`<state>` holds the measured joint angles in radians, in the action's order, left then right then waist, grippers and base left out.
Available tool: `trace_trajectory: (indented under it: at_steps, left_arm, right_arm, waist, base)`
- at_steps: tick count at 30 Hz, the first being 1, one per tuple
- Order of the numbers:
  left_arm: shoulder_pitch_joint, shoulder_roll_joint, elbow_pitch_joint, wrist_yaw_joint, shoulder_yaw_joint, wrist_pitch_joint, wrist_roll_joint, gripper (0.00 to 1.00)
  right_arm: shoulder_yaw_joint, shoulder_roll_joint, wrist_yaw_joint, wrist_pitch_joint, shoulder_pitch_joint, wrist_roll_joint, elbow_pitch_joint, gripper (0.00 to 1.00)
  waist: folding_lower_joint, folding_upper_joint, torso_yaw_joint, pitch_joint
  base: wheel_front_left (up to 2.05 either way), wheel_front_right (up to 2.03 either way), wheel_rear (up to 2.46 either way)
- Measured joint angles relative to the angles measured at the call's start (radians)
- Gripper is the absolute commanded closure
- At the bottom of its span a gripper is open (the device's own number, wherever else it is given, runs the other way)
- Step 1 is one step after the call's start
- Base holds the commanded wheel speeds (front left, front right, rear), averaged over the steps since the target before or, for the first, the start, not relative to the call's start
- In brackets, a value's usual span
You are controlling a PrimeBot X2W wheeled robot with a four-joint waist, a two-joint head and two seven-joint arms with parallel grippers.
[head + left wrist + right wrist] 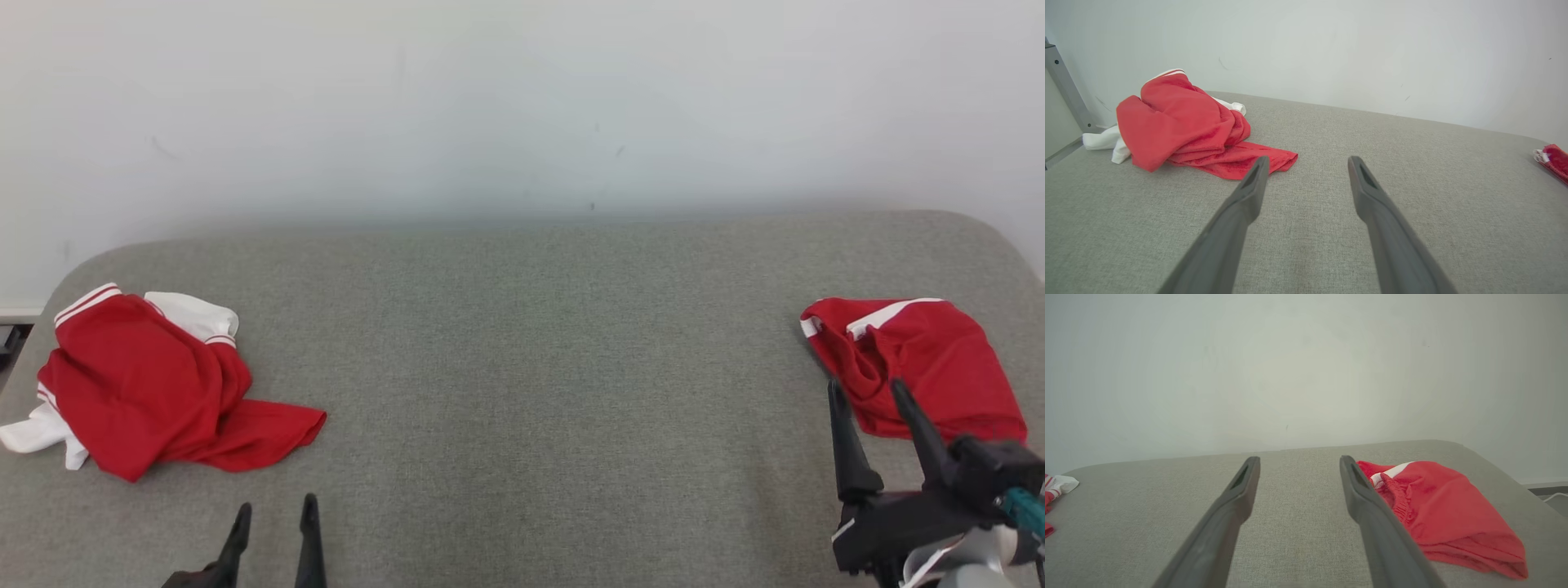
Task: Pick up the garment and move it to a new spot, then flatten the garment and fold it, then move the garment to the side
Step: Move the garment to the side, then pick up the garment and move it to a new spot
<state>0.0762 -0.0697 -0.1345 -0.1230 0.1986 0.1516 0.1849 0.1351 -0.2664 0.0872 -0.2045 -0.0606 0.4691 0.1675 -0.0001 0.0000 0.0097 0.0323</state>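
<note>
Two crumpled garments lie on the grey fabric-covered table (522, 367), well apart, and the frames do not tell which one the task means. The red and white garment (147, 384) sits in a heap near the table's left edge, with white striped cuffs poking out at its far side and a white piece trailing off its left. One flat red flap of it spreads toward the middle of the table. In the left wrist view this garment (1175, 122) lies ahead and to the left of the fingers. The red garment with a white stripe (922, 359) lies bunched near the right edge. In the right wrist view it (1445, 510) lies just right of the fingers.

The left claw (276, 506) is at the lower left, open and holding nothing, near the red flap but apart from it. The right claw (866, 385) is also open and empty. Its right finger crosses in front of the striped garment's near edge, and whether it touches the cloth cannot be told.

A plain pale wall (522, 106) stands behind the table.
</note>
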Motion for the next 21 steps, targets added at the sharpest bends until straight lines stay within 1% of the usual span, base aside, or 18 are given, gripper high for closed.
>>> trace_trajectory:
  at_steps: [3, 8, 15, 21]
  left_arm:
    - [0.005, -0.006, 0.007, 0.0, -0.016, 0.0, -0.003, 0.0]
    - [0.018, -0.007, 0.023, 0.0, -0.017, 0.0, -0.029, 0.0]
    - [0.025, -0.007, 0.023, 0.0, -0.015, -0.015, -0.036, 0.0]
    - [0.045, -0.009, 0.045, -0.001, -0.008, -0.035, -0.054, 0.0]
  right_arm:
    - [-0.004, 0.006, 0.011, -0.007, 0.037, -0.01, -0.009, 0.0]
    - [-0.045, 0.018, 0.029, -0.015, 0.111, -0.013, -0.023, 0.0]
    - [-0.067, 0.026, 0.029, -0.014, 0.117, -0.014, -0.036, 0.0]
    - [-0.075, 0.026, 0.036, 0.011, 0.12, -0.033, -0.047, 0.0]
  waist:
    - [0.0, -0.0001, -0.009, 0.007]
    - [0.0, -0.0001, -0.016, 0.014]
    - [0.0, 0.0, -0.02, 0.013]
    - [0.0001, 0.0, -0.02, 0.013]
  base:
    - [0.0, 0.0, 0.0]
    - [0.0, 0.0, 0.0]
    - [0.0, 0.0, 0.0]
    - [0.0, 0.0, 0.0]
